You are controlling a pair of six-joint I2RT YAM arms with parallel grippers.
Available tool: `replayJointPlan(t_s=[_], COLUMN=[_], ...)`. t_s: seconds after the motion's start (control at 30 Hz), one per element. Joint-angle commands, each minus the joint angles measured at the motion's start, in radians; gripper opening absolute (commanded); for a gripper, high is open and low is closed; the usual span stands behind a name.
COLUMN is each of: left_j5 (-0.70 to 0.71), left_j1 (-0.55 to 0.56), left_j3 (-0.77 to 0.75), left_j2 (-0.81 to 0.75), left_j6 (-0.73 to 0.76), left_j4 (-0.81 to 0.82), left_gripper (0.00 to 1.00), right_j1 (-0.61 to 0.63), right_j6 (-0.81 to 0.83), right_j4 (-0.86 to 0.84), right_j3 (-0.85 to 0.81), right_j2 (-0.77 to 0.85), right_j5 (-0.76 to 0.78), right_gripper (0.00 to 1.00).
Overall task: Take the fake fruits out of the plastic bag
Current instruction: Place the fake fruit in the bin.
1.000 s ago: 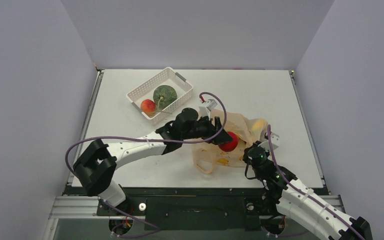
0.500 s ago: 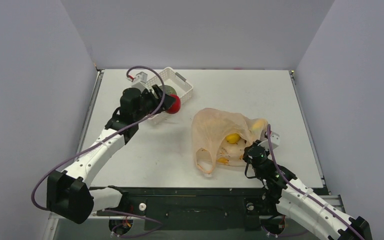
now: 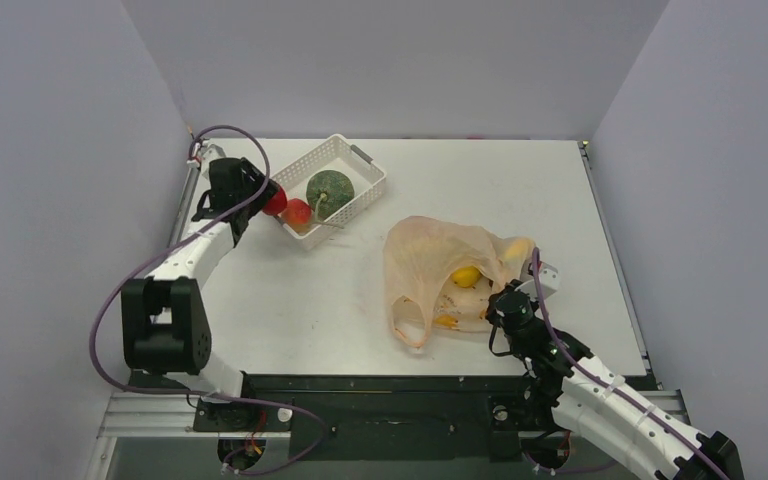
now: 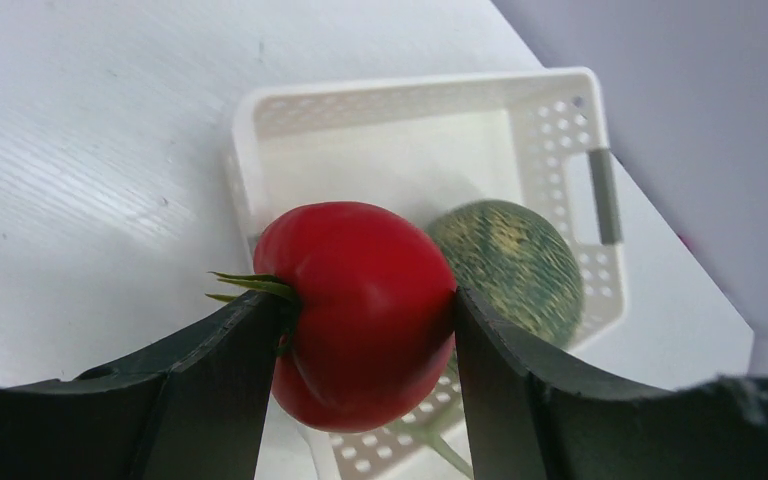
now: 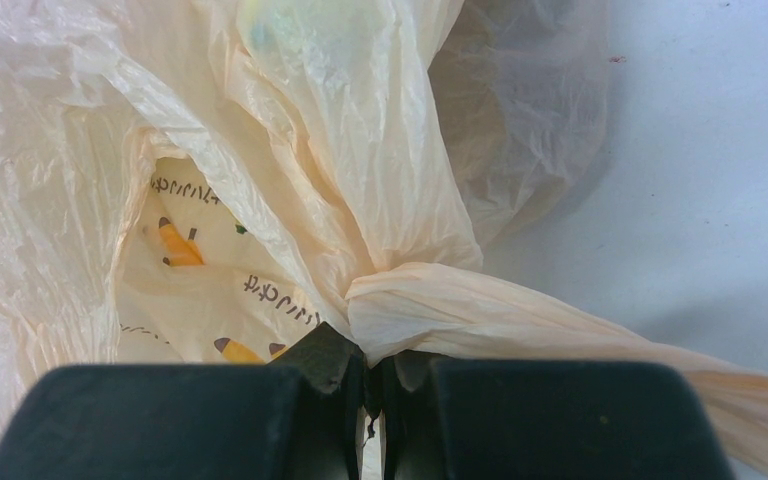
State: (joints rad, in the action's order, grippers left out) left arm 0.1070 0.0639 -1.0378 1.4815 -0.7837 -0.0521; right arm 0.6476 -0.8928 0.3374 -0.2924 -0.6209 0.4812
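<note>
Your left gripper [image 4: 360, 305] is clamped on the red fruit [image 4: 350, 250], one finger on each flank, with the green calyx poking out to the side. That fruit is out of the plastic bag [image 3: 430, 255] and hangs over the near-left short side of the white basket [image 4: 410, 82], more above the rim than above the floor. The relation that matters is this: from the wrist camera the basket stretches from left to right along its long axis. The bare floor lies ahead, toward the far side, and the green melon [image 4: 505, 260] fills the right side. From above, the peach [image 3: 298, 211] sits just beside the fruit, inside the near corner. The wrist view hides it behind the fruit, so you cannot judge that gap from there. I judge that letting go here risks landing on the rim or the peach, and that a short reach along the basket would put the fruit over free floor. Your right gripper [image 5: 372, 370] is pinched tight on a gathered twist of the bag's film, near a handle. It anchors the bag on the table [image 3: 290, 300], well apart from the basket. A yellow fruit [image 3: 465, 276] shows through the film, so the bag is not yet empty. The right arm is the nearer one to it, but it is occupied, so the next pick likely falls to the left arm.
</note>
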Motion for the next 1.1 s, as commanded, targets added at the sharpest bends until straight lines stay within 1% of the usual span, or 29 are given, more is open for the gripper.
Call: replayJointPlan(t_s=[0.0,0.03,0.17,0.37,0.43,0.5,0.57,0.6,0.67,0.73,0.87,1.07], left_j5=[-0.065,-0.061,-0.048,-0.126,-0.124,-0.096,-0.079,-0.075,-0.067,-0.060,-0.046,-0.056], left_j1=[-0.058,-0.081,-0.088,-0.085,-0.080,-0.076,-0.077,-0.076,-0.076,-0.076,-0.076,-0.073], left_j3=[-0.130,-0.147,-0.202,-0.269,-0.287,-0.307,-0.319,-0.320,-0.318,-0.311,-0.296,-0.347], left_j2=[0.141,0.172,0.253,0.351,0.367,0.376,0.377,0.373,0.359,0.334,0.284,0.281], left_j6=[0.003,0.021,0.057,0.070,0.070,0.072,0.072,0.069,0.070,0.079,0.100,0.104], left_j4=[0.031,0.034,0.037,0.033,0.021,-0.009,-0.034,-0.042,-0.057,-0.070,-0.098,-0.199], left_gripper=[0.00,0.00,0.00,0.00,0.01,0.07,0.17,0.25,0.33,0.37,0.42,0.47], right_j1=[-0.008,-0.010,-0.012,-0.014,-0.013,-0.014,-0.013,-0.013,-0.014,-0.014,-0.014,-0.014], right_j6=[0.018,0.018,0.019,0.016,0.017,0.018,0.018,0.018,0.016,0.014,0.016,0.019], right_j4=[-0.032,-0.030,-0.028,-0.021,-0.018,-0.014,-0.011,-0.010,-0.011,-0.010,-0.010,-0.007], right_j3=[-0.034,-0.033,-0.034,-0.034,-0.035,-0.037,-0.039,-0.038,-0.039,-0.037,-0.038,-0.047], right_j2=[0.004,0.006,0.014,0.021,0.026,0.032,0.034,0.035,0.036,0.035,0.031,0.029], right_j5=[0.002,0.002,0.000,-0.005,-0.006,-0.006,-0.008,-0.008,-0.010,-0.011,-0.012,-0.016], right_gripper=[0.00,0.00,0.00,0.00,0.00,0.00,0.00,0.00,0.00,0.00,0.00,0.00])
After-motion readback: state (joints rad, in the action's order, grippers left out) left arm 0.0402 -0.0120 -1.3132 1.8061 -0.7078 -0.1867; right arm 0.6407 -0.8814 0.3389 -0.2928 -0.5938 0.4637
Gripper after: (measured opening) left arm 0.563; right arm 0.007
